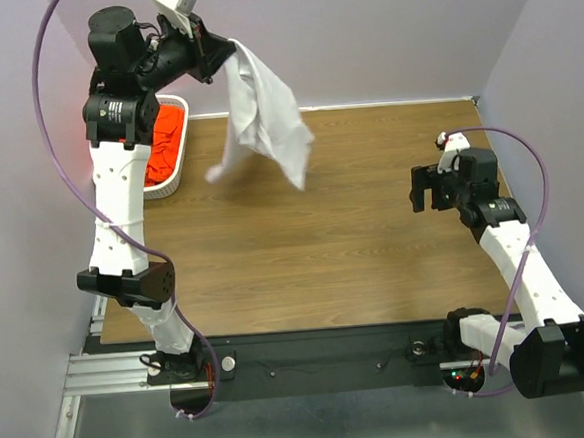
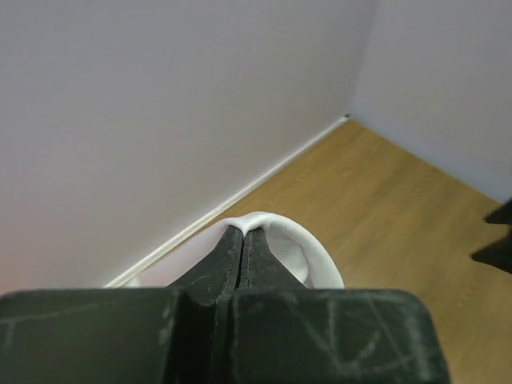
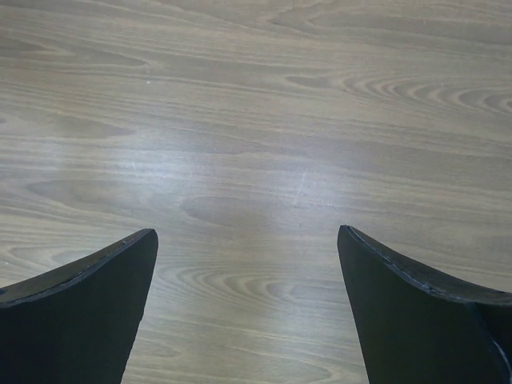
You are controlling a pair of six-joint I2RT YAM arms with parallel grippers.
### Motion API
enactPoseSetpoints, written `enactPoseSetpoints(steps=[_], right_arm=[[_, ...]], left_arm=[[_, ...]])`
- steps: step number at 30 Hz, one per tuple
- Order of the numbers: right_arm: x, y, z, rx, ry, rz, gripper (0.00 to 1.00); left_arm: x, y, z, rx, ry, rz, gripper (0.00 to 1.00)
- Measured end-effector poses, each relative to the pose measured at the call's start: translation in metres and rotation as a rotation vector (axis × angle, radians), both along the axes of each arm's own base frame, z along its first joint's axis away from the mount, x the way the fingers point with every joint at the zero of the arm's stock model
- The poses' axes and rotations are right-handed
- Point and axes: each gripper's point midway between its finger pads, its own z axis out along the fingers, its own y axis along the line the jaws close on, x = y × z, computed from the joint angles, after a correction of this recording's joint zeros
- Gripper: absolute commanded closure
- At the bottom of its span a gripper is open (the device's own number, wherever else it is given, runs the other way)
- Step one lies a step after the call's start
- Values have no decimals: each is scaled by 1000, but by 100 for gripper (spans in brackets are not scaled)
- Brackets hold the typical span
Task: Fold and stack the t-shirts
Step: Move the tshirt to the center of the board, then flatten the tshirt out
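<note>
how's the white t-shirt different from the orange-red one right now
The white t-shirt hangs in the air, pinched by the shut left gripper; the orange-red t-shirt lies bunched in the white basket, gripped by nothing. The white t-shirt drapes long above the table; the orange-red t-shirt is partly hidden behind the left arm. Neither is folded.

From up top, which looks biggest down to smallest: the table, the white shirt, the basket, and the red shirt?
1. table
2. white shirt, held up nearer the camera, so it may look bigger than it is
3. basket, partly hidden
4. red shirt, only partly showing
</note>
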Motion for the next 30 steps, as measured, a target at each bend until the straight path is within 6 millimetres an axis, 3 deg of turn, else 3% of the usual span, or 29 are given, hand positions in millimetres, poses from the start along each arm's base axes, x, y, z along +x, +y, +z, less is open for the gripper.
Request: enactPoseSetpoints(steps=[2, 3, 5, 7, 9, 10, 11, 12, 14, 16, 18, 20, 23, 25, 26, 30], right_arm=[[1, 1, 1, 3, 4, 5, 0], [1, 1, 2, 5, 7, 7, 0], [2, 3, 4, 9, 10, 13, 0], [3, 4, 6, 14, 9, 23, 0], [3, 6, 8, 21, 9, 38, 0], [2, 8, 8, 24, 13, 46, 0], [1, 9, 8, 27, 16, 58, 0], [0, 12, 7, 32, 21, 73, 0], [-3, 17, 3, 40, 45, 108, 0], [-4, 21, -3, 47, 76, 139, 0], [-4, 26, -14, 55, 126, 176, 1], [-6, 28, -29, 55, 187, 199, 4], [-13, 27, -52, 36, 283, 225, 8], [-18, 23, -67, 10, 345, 239, 11], [-21, 21, -73, -5, 370, 245, 11], [-28, 9, -90, -64, 442, 254, 18]], left_arm=[[-14, -16, 2, -11, 7, -77, 98], [-18, -19, 0, -13, 13, -101, 76], [-20, -20, -9, -14, 38, -121, 45], [-19, -16, -35, 3, 103, -135, 42], [-10, -8, -72, 33, 181, -119, 36], [-2, 1, -101, 48, 250, -102, 26], [3, 5, -116, 56, 269, -99, 17], [14, 27, -165, 64, 385, -57, 16], [24, 61, -224, 74, 522, 4, 14], [29, 92, -280, 91, 645, 63, 14], [18, 102, -318, 145, 714, 68, 14], [2, 84, -335, 217, 722, 11, 16], [-33, 24, -341, 354, 647, -148, 19], [-85, -45, -339, 462, 543, -352, 21], [-108, -69, -340, 493, 506, -429, 21], [-169, -123, -359, 604, 422, -599, 25]])
